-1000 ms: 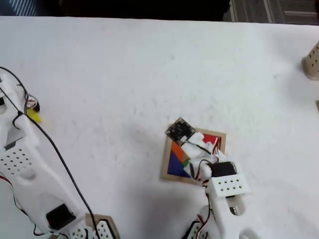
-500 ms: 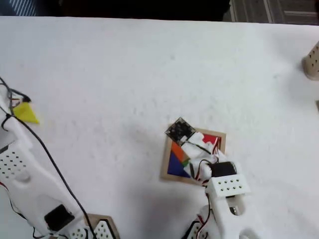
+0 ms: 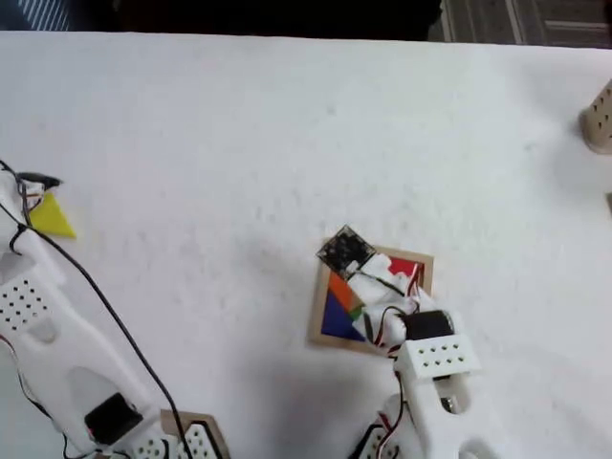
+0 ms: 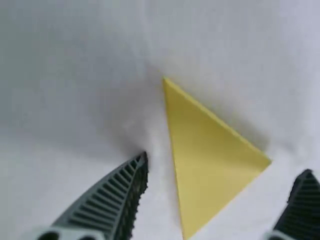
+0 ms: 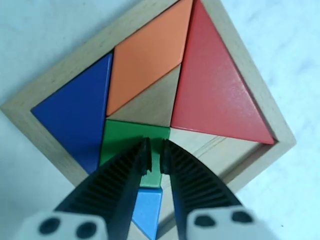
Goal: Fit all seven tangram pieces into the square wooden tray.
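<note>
The left hand (image 4: 223, 167) is spread wide over the yellow triangle (image 4: 210, 155), which lies flat on the white bench (image 3: 287, 124). One ribbed finger (image 4: 120, 197) stands just beside the triangle's long straight edge with a sliver of bench between them. The other finger sits off the opposite corner, also apart from it. The hand grips nothing. In the high view this triangle (image 3: 50, 218) rests near the bench's left edge, well apart from the square wooden tray (image 3: 316, 311).

The right hand (image 5: 155, 150) hangs above the tray (image 5: 65, 72) with its jaws drawn nearly together, only a thin slit between the tips, and nothing held. The tips are over the green piece (image 5: 127, 142); whether they press on it cannot be told. Inside the tray lie a red triangle (image 5: 210, 95), an orange parallelogram (image 5: 147, 55), a dark blue triangle (image 5: 80, 115) and a light blue piece (image 5: 147, 205) just beside the green one. Bare wood shows between orange and green, and beyond the red triangle's long edge.
</note>
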Available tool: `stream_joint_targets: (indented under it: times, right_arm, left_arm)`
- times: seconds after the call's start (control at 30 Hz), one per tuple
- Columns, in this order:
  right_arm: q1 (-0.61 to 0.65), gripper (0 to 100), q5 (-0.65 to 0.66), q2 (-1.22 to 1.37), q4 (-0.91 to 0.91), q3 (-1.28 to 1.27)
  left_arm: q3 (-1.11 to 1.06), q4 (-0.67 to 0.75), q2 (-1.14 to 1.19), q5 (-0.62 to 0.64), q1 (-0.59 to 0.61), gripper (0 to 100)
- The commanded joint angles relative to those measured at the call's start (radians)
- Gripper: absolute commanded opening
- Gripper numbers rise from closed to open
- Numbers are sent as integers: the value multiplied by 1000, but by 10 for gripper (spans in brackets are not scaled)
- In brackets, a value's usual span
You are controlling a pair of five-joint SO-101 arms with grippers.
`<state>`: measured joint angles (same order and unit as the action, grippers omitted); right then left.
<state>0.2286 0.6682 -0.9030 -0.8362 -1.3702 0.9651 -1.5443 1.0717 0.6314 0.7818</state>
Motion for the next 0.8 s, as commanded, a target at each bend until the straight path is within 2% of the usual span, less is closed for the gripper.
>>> stream_joint_targets:
  times: [0.0,0.07,0.3,0.77]
  right_arm:
    - [8,48,14,-8,5,0]
    - [8,48,14,-8,5,0]
    - [8,45,46,-7,5,0]
    - [8,45,58,-15,5,-9]
  left_arm:
    - [97,-29,21,34,-10,424]
    - [137,-54,35,68,-7,400]
    - [210,-132,97,58,-7,253]
    - [256,-238,104,8,-8,260]
